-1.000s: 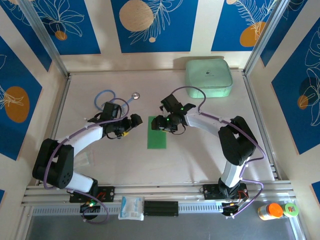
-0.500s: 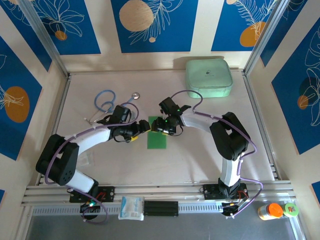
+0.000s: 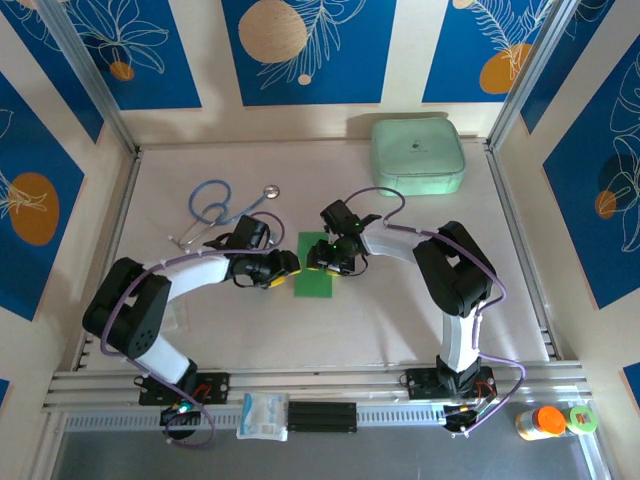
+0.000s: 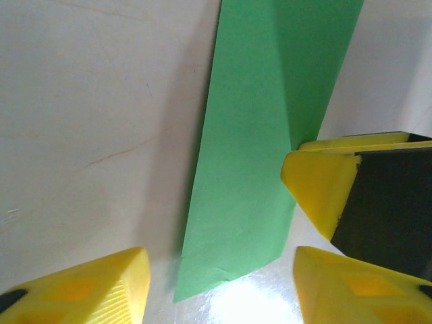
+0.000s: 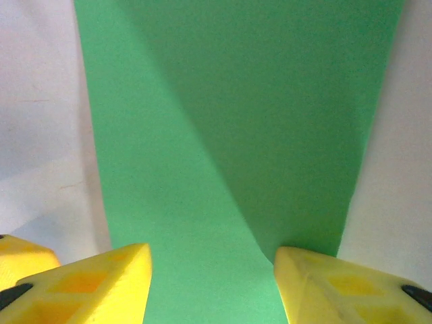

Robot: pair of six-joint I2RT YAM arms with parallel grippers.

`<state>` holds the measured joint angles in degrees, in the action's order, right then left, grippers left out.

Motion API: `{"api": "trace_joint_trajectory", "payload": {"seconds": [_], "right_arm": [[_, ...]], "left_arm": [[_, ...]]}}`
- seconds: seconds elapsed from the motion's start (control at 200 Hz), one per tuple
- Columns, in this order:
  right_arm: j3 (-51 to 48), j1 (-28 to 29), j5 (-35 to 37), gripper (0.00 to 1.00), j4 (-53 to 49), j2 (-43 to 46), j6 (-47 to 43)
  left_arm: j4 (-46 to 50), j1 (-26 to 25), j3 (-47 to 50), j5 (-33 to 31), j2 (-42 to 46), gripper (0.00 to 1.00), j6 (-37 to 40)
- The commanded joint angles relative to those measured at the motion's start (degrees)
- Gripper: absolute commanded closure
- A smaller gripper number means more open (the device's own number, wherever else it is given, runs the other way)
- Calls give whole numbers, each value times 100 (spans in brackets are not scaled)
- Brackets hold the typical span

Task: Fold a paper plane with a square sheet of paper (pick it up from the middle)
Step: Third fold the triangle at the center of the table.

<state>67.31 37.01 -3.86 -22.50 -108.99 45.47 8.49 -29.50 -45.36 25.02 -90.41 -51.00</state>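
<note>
The green paper [image 3: 316, 284] lies flat in the middle of the table [image 3: 400, 310]. It is a long, thin shape. A slanted line runs across it, and one side of that line looks darker [image 5: 223, 135]. I cannot tell if the line is a fold or a shadow.

The right gripper [image 3: 326, 265] is down low over the middle of the paper. Its two yellow fingers [image 5: 88, 283] are about half open with the paper between them, flat on the table. It is not pinching anything.

The left gripper [image 3: 285, 270] is at the paper's left edge, very close to the right gripper. From the left wrist, its fingers [image 4: 81, 290] are apart too, and a corner of the paper [image 4: 256, 135] lies in the gap. One finger of the right gripper pokes in from the side and sits at the paper's edge. The left gripper holds nothing.

Farther off, a blue stethoscope [image 3: 218, 205] lies to the back left. A pale green case [image 3: 418, 155] sits at the back right.
</note>
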Motion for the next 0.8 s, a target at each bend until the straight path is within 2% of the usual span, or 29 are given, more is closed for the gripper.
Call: {"api": "trace_joint_trajectory", "payload": {"seconds": [0.0,0.125,0.25,0.37,0.57,0.795], "right_arm": [[-262,-70,165,45,-262,-237,-12],[-297,-115,163,45,-256,-237,-33],[-285,-119,158,47,-278,-261,-106],[-267,-124,179,47,-308,-280,-150],[-246,-124,185,47,-324,-286,-184],[-203,-124,175,47,-357,-307,-197]], "left_arm": [[-128,-44,56,186,-149,50,3],[-264,-45,80,310,-255,57,-48],[-64,-78,107,20,-220,63,74],[-87,-134,141,93,-306,67,99],[-197,-147,196,162,-417,69,82],[-542,-163,201,523,-558,70,-56]]}}
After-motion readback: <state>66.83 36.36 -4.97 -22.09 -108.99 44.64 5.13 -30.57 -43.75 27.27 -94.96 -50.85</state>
